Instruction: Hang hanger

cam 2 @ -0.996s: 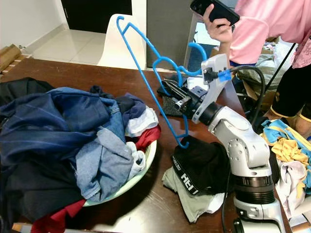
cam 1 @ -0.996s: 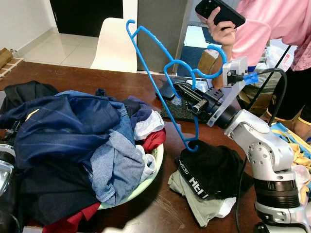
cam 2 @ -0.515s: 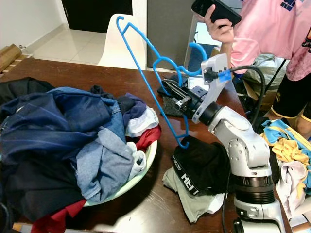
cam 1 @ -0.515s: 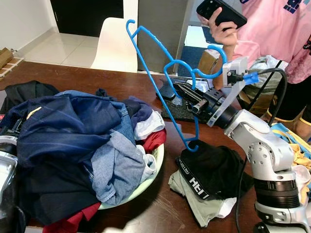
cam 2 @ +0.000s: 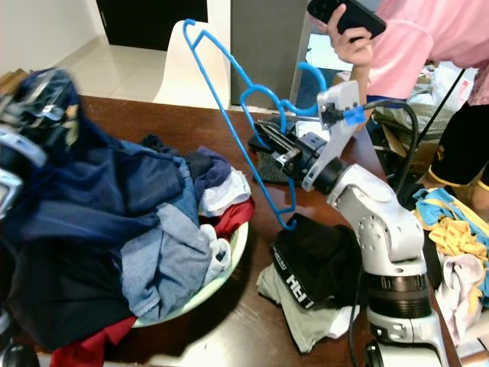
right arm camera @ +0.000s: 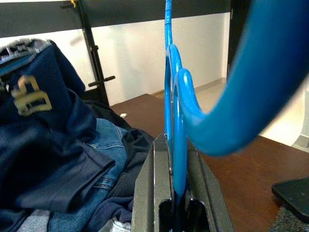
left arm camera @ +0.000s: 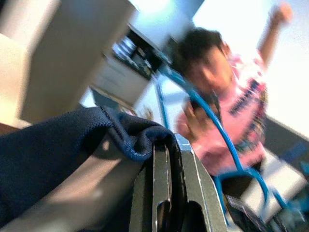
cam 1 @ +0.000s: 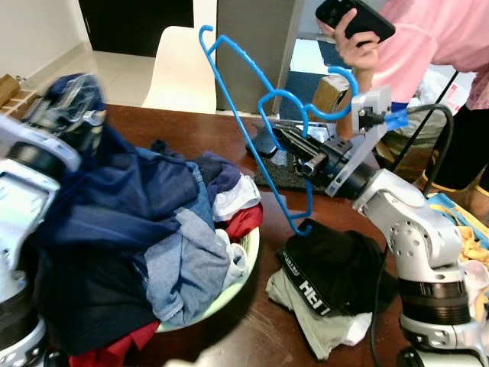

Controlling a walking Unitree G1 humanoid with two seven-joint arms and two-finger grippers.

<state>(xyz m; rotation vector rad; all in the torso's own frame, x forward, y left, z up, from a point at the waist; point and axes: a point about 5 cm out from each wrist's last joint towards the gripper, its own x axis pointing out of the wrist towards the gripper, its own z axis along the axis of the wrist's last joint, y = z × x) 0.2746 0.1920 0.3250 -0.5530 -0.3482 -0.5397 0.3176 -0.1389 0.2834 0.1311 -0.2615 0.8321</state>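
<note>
- Right tool (cam 1: 294, 153) is clamped on the blue hanger (cam 1: 252, 130), holding it upright above the desk (cam 1: 191, 130), between the basket (cam 1: 246, 264) of clothes and the black shorts (cam 1: 328, 264).
- Left tool (left arm camera: 166, 159) has its fingers closed on a fold of the navy garment (cam 1: 114, 191), raised over the heap.
- Step in hand, as I judge it: lifting the garment up over the heap.
- Next move calls for steering the neck opening over one hanger arm.
</note>
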